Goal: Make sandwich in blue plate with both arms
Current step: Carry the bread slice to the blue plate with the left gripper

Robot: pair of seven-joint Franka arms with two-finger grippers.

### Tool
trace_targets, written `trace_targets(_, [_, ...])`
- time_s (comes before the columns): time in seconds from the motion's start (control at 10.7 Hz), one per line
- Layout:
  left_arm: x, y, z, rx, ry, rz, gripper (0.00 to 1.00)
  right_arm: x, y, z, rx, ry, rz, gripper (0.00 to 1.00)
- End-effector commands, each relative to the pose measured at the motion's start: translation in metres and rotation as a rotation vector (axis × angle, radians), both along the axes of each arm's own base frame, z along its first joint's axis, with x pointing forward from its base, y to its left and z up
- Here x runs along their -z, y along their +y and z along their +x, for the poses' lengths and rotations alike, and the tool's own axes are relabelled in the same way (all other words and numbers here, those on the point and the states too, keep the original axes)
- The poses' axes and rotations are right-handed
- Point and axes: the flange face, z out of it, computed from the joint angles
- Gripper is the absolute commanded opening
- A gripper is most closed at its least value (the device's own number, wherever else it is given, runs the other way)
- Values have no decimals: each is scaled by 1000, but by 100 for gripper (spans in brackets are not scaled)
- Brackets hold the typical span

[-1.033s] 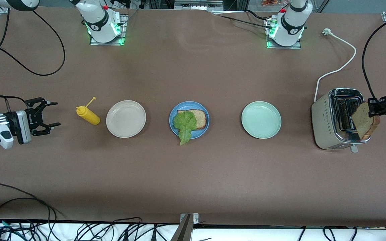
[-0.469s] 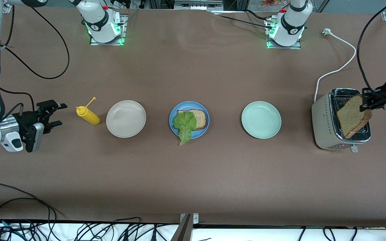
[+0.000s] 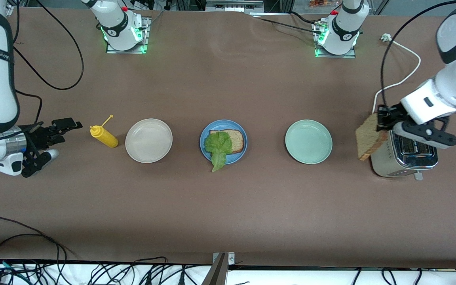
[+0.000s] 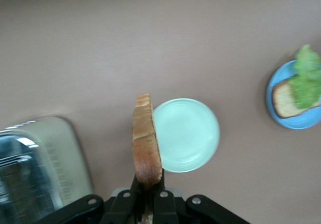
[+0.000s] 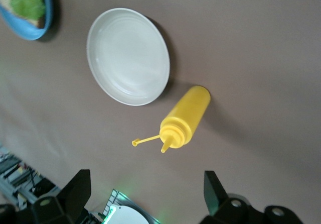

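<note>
Front view: we saw left gripper (image 3: pixel 382 118) pinching toast slice (image 3: pixel 368 136) in air, over table edge of toaster (image 3: pixel 404 152) toward pale green plate (image 3: pixel 308 141). Blue plate (image 3: pixel 208 132) at table middle held second toast slice (image 3: pixel 234 139) under lettuce leaf (image 3: pixel 218 147). Right gripper (image 3: pixel 54 138) hung spread near mustard bottle (image 3: pixel 104 135), beside beige-white plate (image 3: pixel 149 140).

Left wrist view: we noted fingers (image 4: pixel 123 204) clamped on slice's crust, green plate off to the side.

Right wrist view: we saw fingers (image 5: pixel 75 189) wide apart, bottle beyond them.

Toaster (image 3: pixel 404 156), mustard bottle (image 3: pixel 104 135), three plates (image 3: pixel 149 140)
</note>
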Motion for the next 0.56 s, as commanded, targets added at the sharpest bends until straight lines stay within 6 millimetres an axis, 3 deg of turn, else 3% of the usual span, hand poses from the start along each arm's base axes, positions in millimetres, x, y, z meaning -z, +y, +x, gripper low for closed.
trace_targets(0.0, [25,-51,5,-15,76,-124,0,-14,18,-44,162,-40,-231,100])
trace_targets(0.28, [39,-145,-4,-91,106,-216,0,-26,31,-70,351,-194,-351,100])
trace_targets(0.47, [59,-183,-7,-75,153,-299,0,-68,30,-82,403,-263,-348,100])
